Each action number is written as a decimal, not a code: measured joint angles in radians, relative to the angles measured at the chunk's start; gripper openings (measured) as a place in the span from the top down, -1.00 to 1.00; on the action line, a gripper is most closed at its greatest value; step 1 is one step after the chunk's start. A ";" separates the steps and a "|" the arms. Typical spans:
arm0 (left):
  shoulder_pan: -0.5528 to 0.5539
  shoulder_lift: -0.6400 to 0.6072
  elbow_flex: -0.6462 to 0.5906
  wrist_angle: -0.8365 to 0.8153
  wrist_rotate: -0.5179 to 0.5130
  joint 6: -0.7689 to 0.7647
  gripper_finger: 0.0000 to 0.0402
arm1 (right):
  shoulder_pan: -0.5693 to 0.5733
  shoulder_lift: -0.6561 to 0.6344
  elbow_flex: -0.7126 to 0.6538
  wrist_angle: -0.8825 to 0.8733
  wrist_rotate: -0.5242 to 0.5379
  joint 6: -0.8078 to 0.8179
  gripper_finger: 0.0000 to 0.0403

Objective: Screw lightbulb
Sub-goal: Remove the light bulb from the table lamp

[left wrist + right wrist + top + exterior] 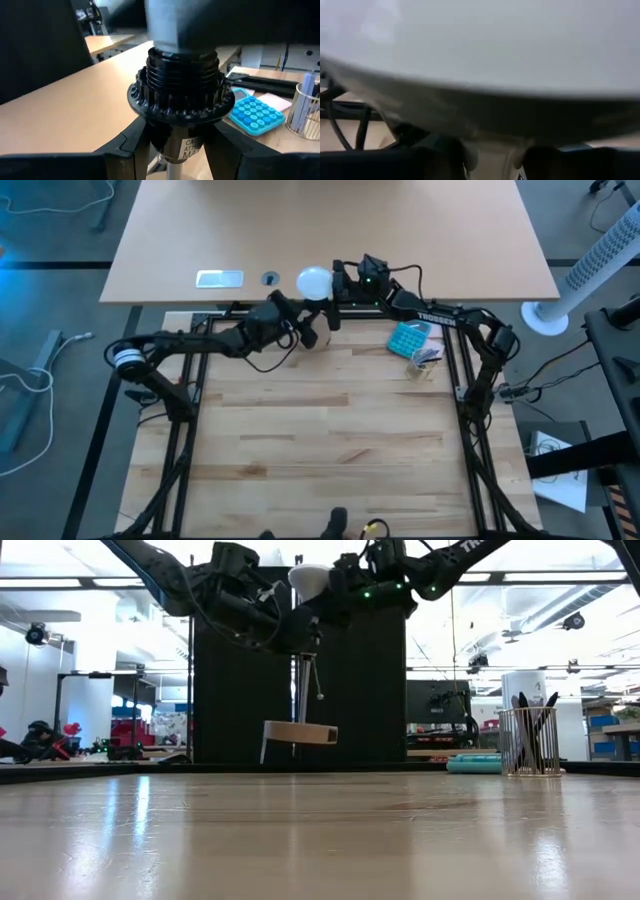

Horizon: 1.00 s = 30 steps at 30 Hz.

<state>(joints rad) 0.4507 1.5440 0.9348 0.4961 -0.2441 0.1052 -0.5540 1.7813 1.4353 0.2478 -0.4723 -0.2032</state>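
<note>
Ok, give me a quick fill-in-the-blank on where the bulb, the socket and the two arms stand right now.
1. The small white round-globe lightbulb is held by the ____ gripper.
2. The left gripper grips the black threaded ____ from below, shown in the left wrist view.
3. The bulb's pale-grey neck enters the black threaded socket from ____.
4. In the low view, the round wooden disc hangs ____ the table, not resting on it.

Missing words: right; socket; above; above
</note>
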 joint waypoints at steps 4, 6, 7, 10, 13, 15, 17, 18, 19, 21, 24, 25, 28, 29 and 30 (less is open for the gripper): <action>0.006 -0.002 -0.002 0.009 0.017 0.001 0.32 | -0.012 0.001 -0.003 -0.035 -0.014 -0.007 0.12; 0.006 -0.005 -0.007 0.007 0.032 0.002 0.32 | -0.016 -0.001 -0.003 -0.041 -0.048 -0.008 0.07; 0.006 -0.007 -0.007 0.005 0.046 0.001 0.32 | -0.022 -0.004 -0.003 -0.042 -0.070 -0.008 0.05; 0.004 -0.007 -0.010 0.004 0.088 0.008 0.32 | -0.036 -0.022 -0.003 -0.051 -0.173 -0.002 -0.06; 0.003 -0.007 -0.013 -0.008 0.158 -0.001 0.32 | -0.051 -0.048 -0.003 -0.076 -0.259 -0.005 -0.20; 0.002 -0.007 -0.013 -0.005 0.228 -0.014 0.32 | -0.064 -0.064 -0.003 -0.108 -0.318 -0.013 -0.31; 0.001 -0.007 -0.013 0.013 0.296 -0.031 0.32 | -0.074 -0.071 -0.003 -0.127 -0.390 -0.025 -0.41; 0.001 -0.008 -0.013 0.019 0.333 -0.043 0.32 | -0.076 -0.073 -0.003 -0.127 -0.433 -0.027 -0.46; -0.002 -0.008 -0.013 0.026 0.368 -0.057 0.32 | -0.079 -0.073 -0.003 -0.127 -0.487 -0.026 -0.50; -0.015 -0.008 -0.013 0.031 0.392 -0.063 0.32 | -0.088 -0.074 -0.003 -0.127 -0.593 -0.026 -0.57; -0.042 -0.008 -0.014 0.039 0.393 -0.062 0.32 | -0.088 -0.075 -0.003 -0.127 -0.705 -0.025 -0.62; -0.050 -0.008 -0.014 0.045 0.392 -0.062 0.32 | -0.087 -0.076 -0.003 -0.127 -0.720 -0.023 -0.63; -0.076 -0.002 -0.014 0.065 0.392 -0.069 0.32 | -0.087 -0.076 -0.003 -0.126 -0.730 -0.010 -0.63; -0.084 0.005 -0.014 0.086 0.393 -0.077 0.32 | -0.088 -0.076 -0.003 -0.126 -0.743 -0.007 -0.63; -0.089 0.014 -0.014 0.098 0.393 -0.087 0.32 | -0.088 -0.076 -0.003 -0.128 -0.770 -0.007 -0.62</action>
<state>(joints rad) 0.3618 1.5575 0.9211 0.5939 0.1485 0.0183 -0.6418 1.7058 1.4319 0.1194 -1.2422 -0.2100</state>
